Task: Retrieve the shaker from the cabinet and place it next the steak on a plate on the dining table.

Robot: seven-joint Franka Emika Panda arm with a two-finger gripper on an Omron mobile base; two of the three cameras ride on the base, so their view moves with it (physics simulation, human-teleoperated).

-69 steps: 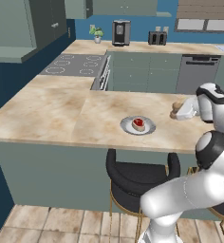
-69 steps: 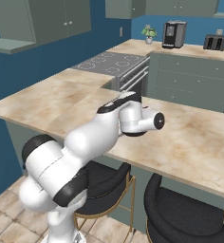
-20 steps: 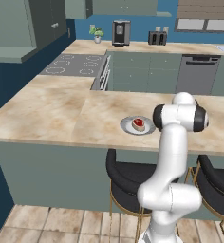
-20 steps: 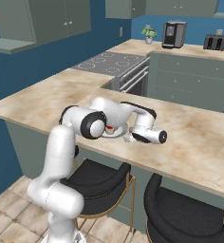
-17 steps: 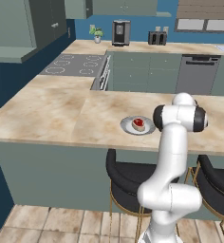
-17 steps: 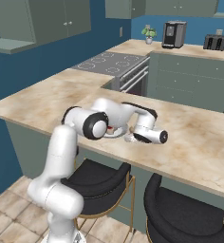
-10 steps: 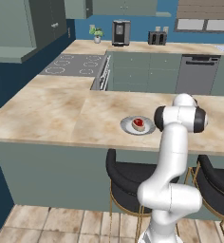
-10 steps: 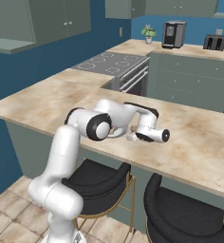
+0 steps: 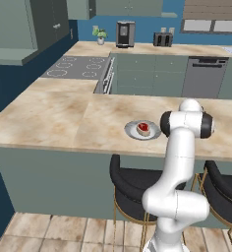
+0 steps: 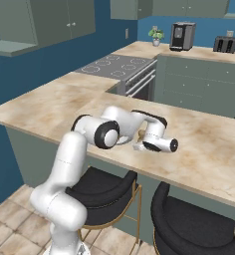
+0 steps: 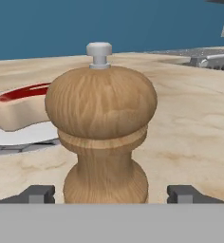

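Observation:
The brown wooden shaker [image 11: 102,137] stands upright on the beige dining table [image 9: 64,118], close in front of the hand camera. My gripper [image 11: 111,194] is open: its two dark fingertips [image 11: 38,193] stand either side of the shaker's base with a gap on each side. Just beyond the shaker lies the red steak [image 11: 19,107] on the silver-grey plate [image 11: 23,135]. From the left base view, the steak [image 9: 143,129] sits on the plate [image 9: 133,131] beside my arm. In the right base view my hand [image 10: 157,142] reaches low over the table [image 10: 209,149]. Green cabinets are in view.
Two black stools [image 9: 130,179] [image 10: 189,221] stand under the table's near edge. A cooktop [image 9: 78,67] is on the far counter to the left, with a coffee machine [image 9: 125,33] and toaster [image 9: 163,39] against the back wall.
The fingers have spread apart and let go of the shaker, which now stands on the table by the plate. The arm has barely moved in the last moments.

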